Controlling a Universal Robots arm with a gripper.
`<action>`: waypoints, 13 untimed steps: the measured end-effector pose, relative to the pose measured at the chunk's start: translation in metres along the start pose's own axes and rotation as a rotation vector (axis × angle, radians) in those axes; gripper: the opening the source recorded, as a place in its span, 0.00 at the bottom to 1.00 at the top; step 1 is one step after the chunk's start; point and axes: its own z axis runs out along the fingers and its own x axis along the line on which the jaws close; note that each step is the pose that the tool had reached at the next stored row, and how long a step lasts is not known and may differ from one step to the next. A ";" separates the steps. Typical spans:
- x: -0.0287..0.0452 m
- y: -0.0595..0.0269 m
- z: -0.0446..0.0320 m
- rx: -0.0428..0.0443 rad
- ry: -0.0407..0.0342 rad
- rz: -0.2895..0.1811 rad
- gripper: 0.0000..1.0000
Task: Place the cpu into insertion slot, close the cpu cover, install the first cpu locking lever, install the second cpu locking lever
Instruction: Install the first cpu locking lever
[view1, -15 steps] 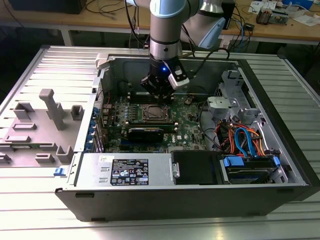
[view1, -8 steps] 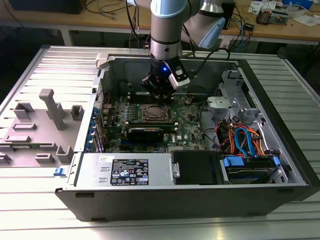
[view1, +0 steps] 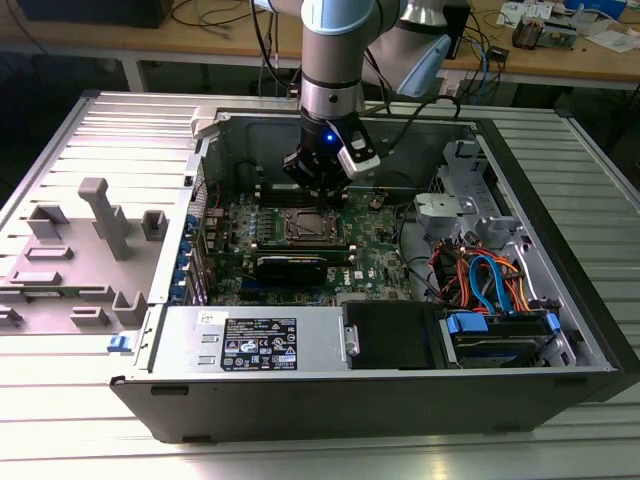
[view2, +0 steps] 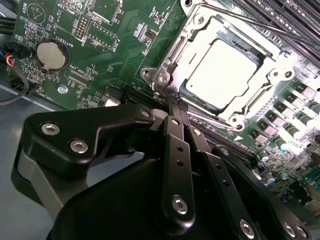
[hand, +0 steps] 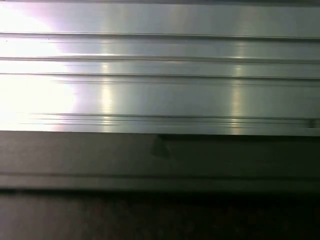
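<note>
Your gripper, fingers pinched together, touches the cpu cover corner; treat that thin, stiff plate gently.

- Your arm comes down near-vertical from the top of the exterior view, wrist pointing straight down.
- Blue light is lit on the wrist, just above the gripper.
- In the second wrist view the gripper has its black fingers pressed together, tips meeting with no gap.
- Nothing is held between the tips.
</note>
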 end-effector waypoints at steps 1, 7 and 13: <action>0.0000 -0.0001 0.0001 0.0001 0.0000 0.000 0.11; 0.0000 -0.0033 0.0010 0.0002 0.0002 0.000 0.11; -0.0001 -0.0043 0.0021 0.0004 0.0002 0.000 0.11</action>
